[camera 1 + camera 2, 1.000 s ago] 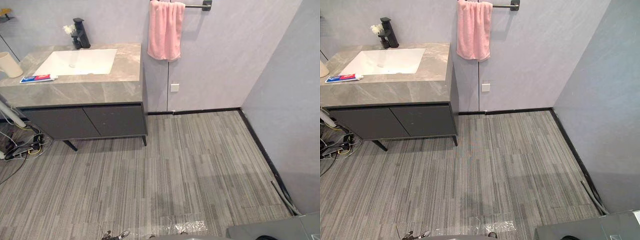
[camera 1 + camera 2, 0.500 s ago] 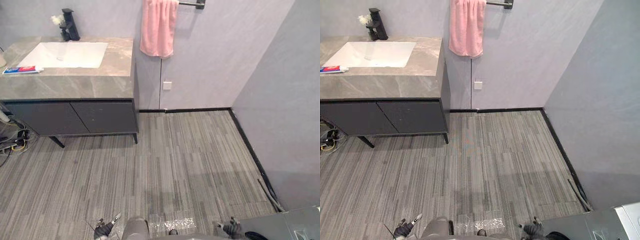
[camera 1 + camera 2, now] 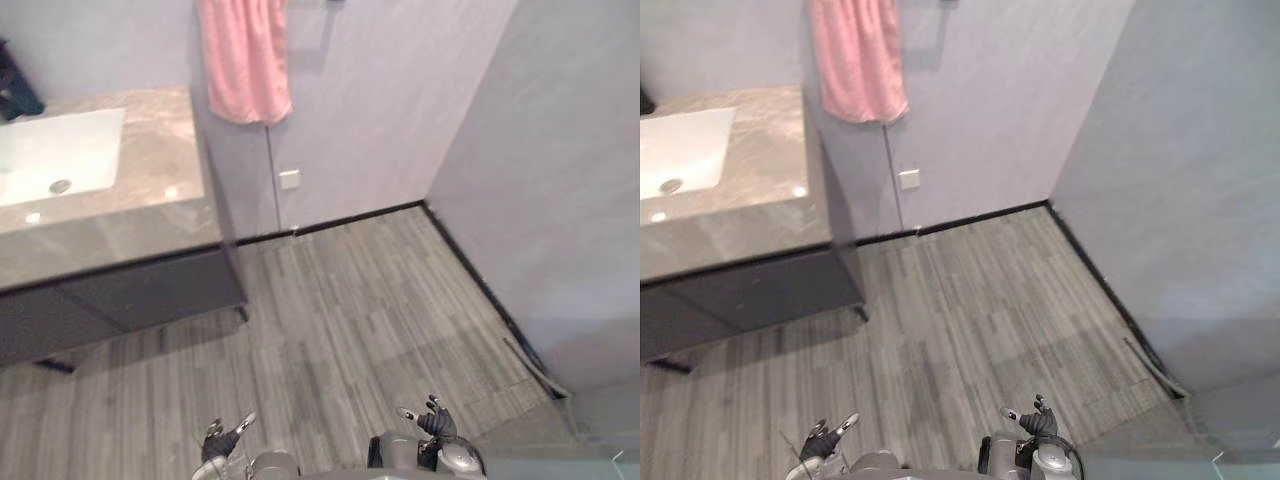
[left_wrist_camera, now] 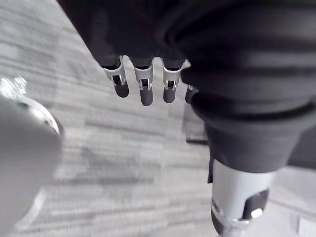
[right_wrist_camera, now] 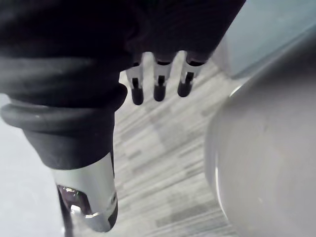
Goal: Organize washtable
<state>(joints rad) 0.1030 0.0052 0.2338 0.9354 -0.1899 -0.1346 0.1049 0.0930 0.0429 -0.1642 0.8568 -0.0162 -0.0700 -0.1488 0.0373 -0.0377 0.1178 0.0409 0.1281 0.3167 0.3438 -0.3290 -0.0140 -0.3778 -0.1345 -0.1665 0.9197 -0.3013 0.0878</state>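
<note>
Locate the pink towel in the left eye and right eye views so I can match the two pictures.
Left eye view: the pink towel hangs on the wall at the top, left of centre, above the right end of the washtable.
Right eye view: the same towel hangs at the top, further toward the left edge.
Shared landmark: the white wall plate, below the towel's hem and slightly right of it in both views.

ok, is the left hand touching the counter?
Apart. The left eye view shows the left hand low over the floor, a wide stretch of floor between it and the counter.
</note>
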